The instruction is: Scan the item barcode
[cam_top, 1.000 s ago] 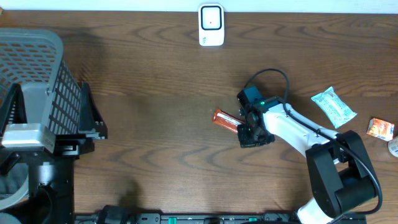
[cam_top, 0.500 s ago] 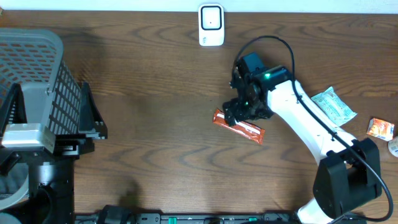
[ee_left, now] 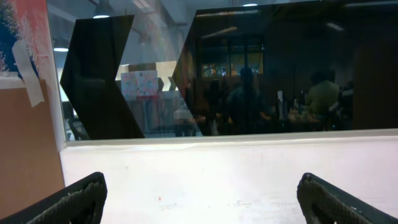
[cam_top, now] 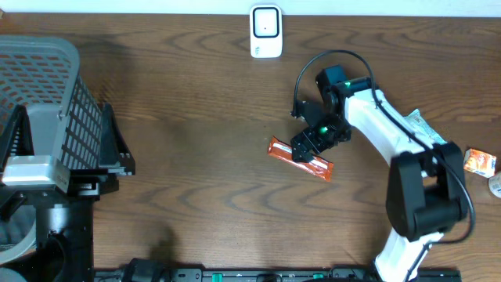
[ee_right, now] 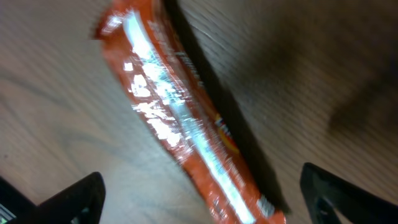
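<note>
Released since the earlier frame, snack bar (cam_top: 300, 159) is laid at desk (cam_top: 196, 180) centre beneath the wide-spread right gripper (cam_top: 309, 145); scan at far-edge scanner (cam_top: 266, 32) is judged outstanding.

Clad in smooth white shells along the links of the right arm (cam_top: 374, 129); black at the joints and at the bulky rounded base (cam_top: 427, 205). Looped above the wrist by a thin black cable (cam_top: 333, 52). Lit by small green lamps (cam_top: 321, 130) on the black wrist housing. Tipped with matte black, finely textured fingertips (ee_right: 78, 196) on the right pincer (ee_right: 202, 198), and likewise on the left pincer (ee_left: 199, 200).
</note>
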Tool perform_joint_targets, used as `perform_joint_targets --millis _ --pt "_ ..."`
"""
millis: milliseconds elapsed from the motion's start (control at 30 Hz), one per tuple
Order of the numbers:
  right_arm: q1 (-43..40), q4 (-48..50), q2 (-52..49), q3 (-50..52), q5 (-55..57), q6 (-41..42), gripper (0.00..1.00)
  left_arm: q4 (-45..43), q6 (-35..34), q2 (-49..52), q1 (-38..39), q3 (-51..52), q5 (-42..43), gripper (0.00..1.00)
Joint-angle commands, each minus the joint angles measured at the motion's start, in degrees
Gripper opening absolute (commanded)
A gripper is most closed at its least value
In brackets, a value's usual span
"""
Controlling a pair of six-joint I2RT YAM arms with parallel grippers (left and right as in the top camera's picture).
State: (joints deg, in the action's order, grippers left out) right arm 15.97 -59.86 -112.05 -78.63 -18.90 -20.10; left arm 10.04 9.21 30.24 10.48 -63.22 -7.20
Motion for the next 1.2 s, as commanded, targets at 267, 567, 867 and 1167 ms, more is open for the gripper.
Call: perform_joint_targets --millis 267,567,867,1167 --pt "0.04 -1.25 -5.38 1.40 6.49 1.22 0.76 -0.31 -0.04 -0.42 -0.28 0.17 0.15 0.98" --pt "2.60 9.75 -5.40 12.63 10.34 4.68 0.66 -0.31 0.15 -0.42 -0.28 0.17 0.13 0.98" --pt "2.86 13.64 -4.96 18.58 4.90 5.11 0.01 -0.33 0.13 -0.42 -0.28 0.17 0.15 0.98" --pt "3.04 3.54 6.21 7.65 0.66 7.48 0.01 -0.31 0.13 -0.42 -0.28 0.17 0.15 0.98"
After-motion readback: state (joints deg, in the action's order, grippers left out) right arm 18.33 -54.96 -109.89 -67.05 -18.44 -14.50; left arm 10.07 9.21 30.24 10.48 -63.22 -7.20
